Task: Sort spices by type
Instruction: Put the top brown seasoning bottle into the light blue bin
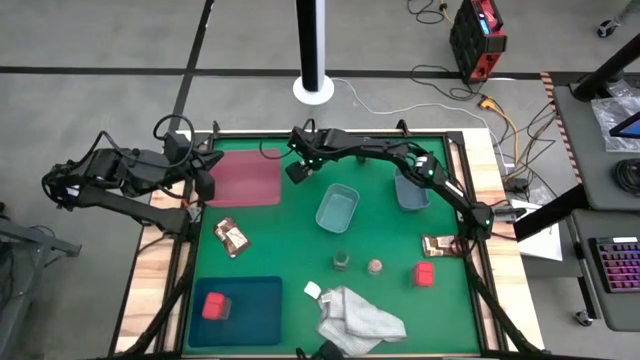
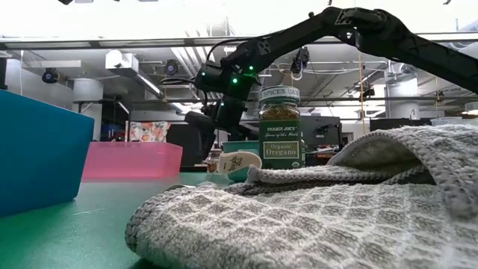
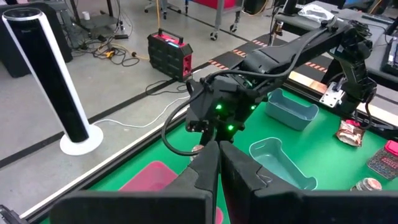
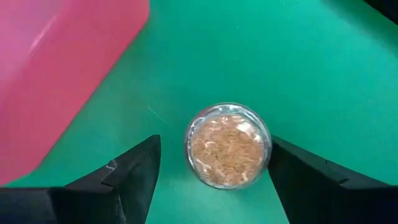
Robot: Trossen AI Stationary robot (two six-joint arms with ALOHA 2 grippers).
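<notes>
Left gripper [image 1: 207, 184]: fingers together, empty, over pink tray [image 1: 243, 178].
Teal tray [image 1: 236, 311]: one red-lidded jar [image 1: 215, 306] sorted.
Right gripper [image 4: 211, 163]: jaws wide around tan-topped jar [image 4: 227, 145], far centre.
Left: nearly all spices loose.

cloth [image 2: 321, 202]: blocks lower right of low view | oregano jar [image 2: 279, 127]: base hidden

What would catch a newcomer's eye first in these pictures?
Probably the right gripper, reached across to the table's far side beside the pink tray, its fingers open around a tan-filled jar standing on the green mat. Next, the oregano jar looming behind the crumpled cloth at the near edge.
</notes>
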